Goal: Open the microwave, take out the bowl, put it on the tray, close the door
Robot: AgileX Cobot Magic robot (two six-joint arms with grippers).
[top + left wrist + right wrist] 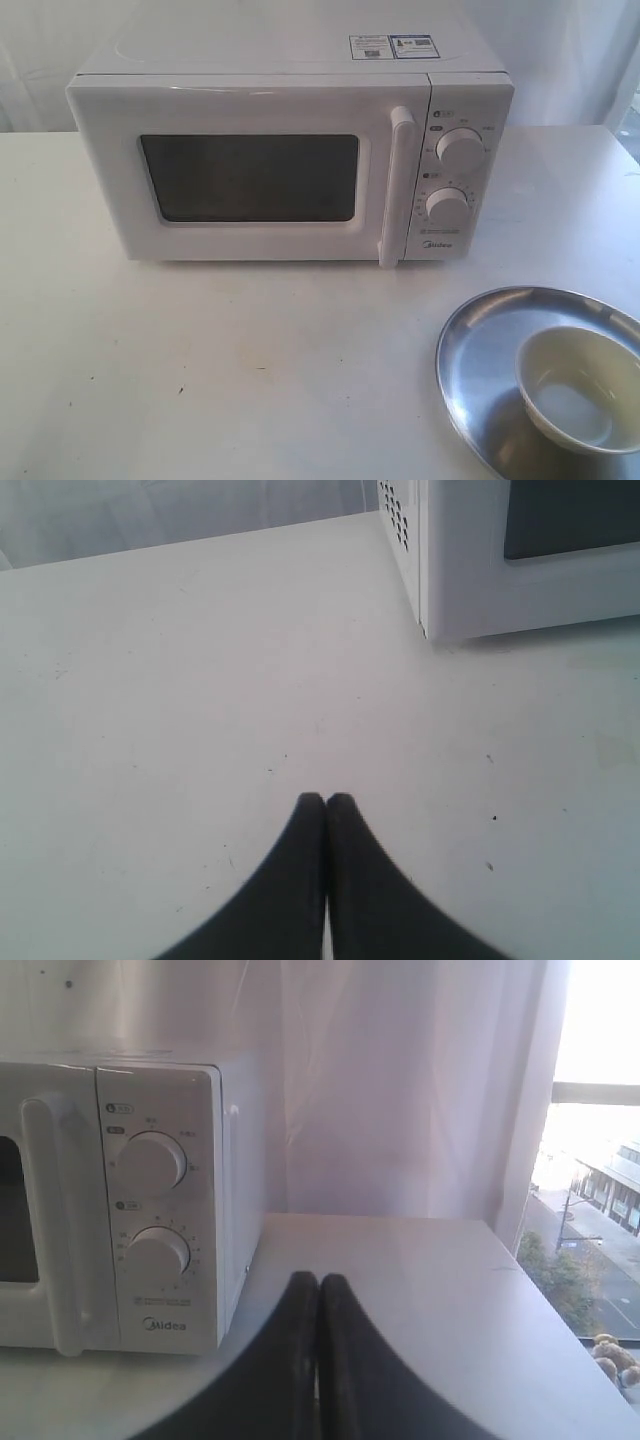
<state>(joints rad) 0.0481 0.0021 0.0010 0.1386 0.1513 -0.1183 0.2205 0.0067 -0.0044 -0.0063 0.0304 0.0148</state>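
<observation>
Bowl [575, 395], cream-white, sits on shiny tray [480, 345]; left end effector [326, 802] and right end effector [318, 1282] closed.

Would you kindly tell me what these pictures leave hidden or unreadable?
Inside the microwave: exterior view, dark door window hides it.
Tray: exterior view, cut by right and bottom edges.
Stickers: exterior view, print too small.
Arms: wrist views show only left fingers and right fingers.

The exterior view looks slightly down at the microwave [290, 160] front. The left wrist view, low over the table [150, 680], shares its corner; the right wrist view, its knobs [150, 1163].
</observation>
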